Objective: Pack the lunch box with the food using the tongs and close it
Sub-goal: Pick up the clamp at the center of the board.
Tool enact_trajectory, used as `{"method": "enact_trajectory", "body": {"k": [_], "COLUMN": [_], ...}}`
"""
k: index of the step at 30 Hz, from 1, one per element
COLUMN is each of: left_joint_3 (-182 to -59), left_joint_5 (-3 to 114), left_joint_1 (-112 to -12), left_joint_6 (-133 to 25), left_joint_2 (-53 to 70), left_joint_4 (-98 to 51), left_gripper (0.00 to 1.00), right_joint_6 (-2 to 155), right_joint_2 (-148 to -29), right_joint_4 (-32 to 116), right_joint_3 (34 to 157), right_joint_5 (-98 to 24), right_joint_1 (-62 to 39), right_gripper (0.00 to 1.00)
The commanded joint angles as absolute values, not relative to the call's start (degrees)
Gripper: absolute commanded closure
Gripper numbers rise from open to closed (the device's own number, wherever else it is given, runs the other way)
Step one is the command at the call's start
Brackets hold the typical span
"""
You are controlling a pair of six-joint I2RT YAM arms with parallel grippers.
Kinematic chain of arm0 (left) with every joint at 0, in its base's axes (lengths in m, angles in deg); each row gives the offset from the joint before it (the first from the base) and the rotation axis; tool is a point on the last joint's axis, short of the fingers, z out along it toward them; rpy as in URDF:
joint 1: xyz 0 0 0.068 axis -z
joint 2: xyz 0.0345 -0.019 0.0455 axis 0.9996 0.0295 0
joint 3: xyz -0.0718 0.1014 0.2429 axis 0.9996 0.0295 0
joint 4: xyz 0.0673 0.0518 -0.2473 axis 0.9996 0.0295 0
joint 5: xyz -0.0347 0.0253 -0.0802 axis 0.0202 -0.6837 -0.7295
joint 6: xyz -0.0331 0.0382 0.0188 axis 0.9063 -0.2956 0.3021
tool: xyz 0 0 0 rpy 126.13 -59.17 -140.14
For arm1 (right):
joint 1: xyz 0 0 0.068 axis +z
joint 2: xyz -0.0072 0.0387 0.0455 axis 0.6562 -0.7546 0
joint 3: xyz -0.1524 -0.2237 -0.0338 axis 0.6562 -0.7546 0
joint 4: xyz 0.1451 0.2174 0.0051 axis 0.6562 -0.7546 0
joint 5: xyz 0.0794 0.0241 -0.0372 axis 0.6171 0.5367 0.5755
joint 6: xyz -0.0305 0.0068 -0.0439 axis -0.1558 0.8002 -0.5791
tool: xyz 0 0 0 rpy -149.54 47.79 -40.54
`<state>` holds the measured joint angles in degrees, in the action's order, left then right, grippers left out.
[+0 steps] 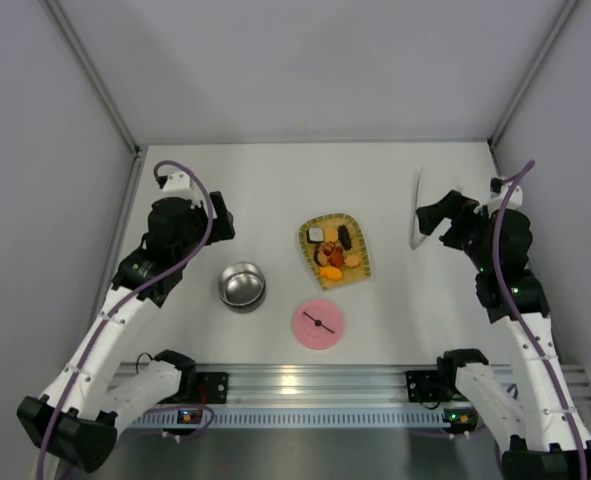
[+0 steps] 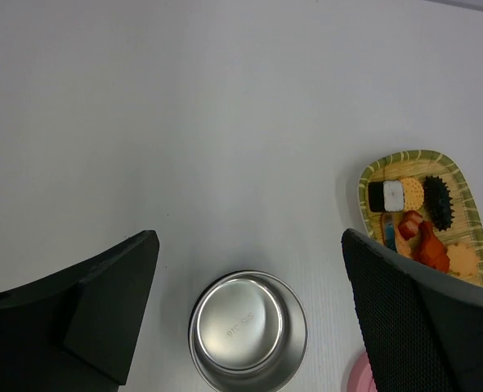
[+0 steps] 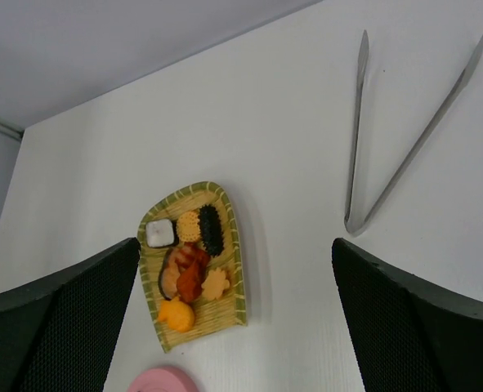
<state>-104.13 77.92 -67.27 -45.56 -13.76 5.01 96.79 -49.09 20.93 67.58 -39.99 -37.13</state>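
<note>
Black mesh-faced fingers fill the lower corners of both wrist views. Those of the left gripper (image 2: 249, 237) stand wide apart with nothing between them, and the small round shiny steel lunch box (image 2: 248, 331) sits on the white table (image 2: 184, 122) below the gap, upright, its bare polished floor showing. The right gripper (image 3: 234, 245) is spread just as wide and also grips nothing; its camera looks down past the fingers at the table.

From above, the steel lunch box (image 1: 242, 286) stands left of centre, close to the left gripper (image 1: 220, 220). Its flat pink round lid with a black bar handle (image 1: 318, 323) lies on the table apart from it, to the near right of the bowl and just on the near side of the yellow woven shield-shaped tray (image 1: 305, 250). A sliver of the pink lid (image 3: 163, 380) shows at the bottom of the right wrist view too.

All the food (image 1: 335, 250) lies on the tray: small toy pieces in orange, red, dark brown and white, bunched together (image 3: 192, 261) inside the green-striped rim (image 3: 237, 278).

The slim, pale tongs (image 3: 356, 131) lie flat on the table to the right of the tray, well apart from it, their two narrow arms splayed in a V with the joined end toward the right wrist camera. In the top view the tongs (image 1: 417, 200) lie just beside the right gripper (image 1: 437, 218), near the far right corner; whether a finger touches them cannot be told from that view, though the wrist view shows them clear of both fingers
</note>
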Motion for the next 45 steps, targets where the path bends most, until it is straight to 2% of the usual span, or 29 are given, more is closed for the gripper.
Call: {"method": "enact_trajectory", "body": {"k": [1,7,15,23,31,40,45], "left_joint_3": [-106.04,-106.83,-108.24,-106.49,-105.69,-104.90,-104.73], "left_joint_5": [77.24,75.83,74.95,75.83,75.39,75.30,75.48], "left_joint_1": [-67.57,-67.48,-67.48,-67.48,-67.48,-67.57,-67.57], "left_joint_6": [-45.15,-44.98,-46.03,-46.73,-47.26,-47.44,-47.53], "left_joint_2": [-13.31,-12.78,-12.87,-14.72,-14.98,-15.86,-16.04], "left_joint_4": [4.04,4.57,7.64,7.30,6.86,6.94,6.94], "left_gripper": [0.01,0.02,0.01,0.01,0.01,0.01,0.02], "right_joint_6": [95.54,94.57,92.55,92.72,94.66,95.80,96.77], "right_joint_2": [-48.05,-50.06,-59.20,-79.23,-98.73,-111.14,-112.82], "right_joint_4": [19.49,17.47,15.45,16.32,16.68,14.84,14.13], "right_joint_3": [70.94,72.25,75.24,82.18,94.12,102.39,102.40], "right_joint_5": [-43.24,-47.81,-56.23,-63.63,-63.99,-64.16,-65.83], "right_joint_1": [-37.94,-37.94,-37.94,-37.94,-38.02,-37.94,-38.02], "right_gripper": [0.01,0.00,0.00,0.01,0.01,0.00,0.00]}}
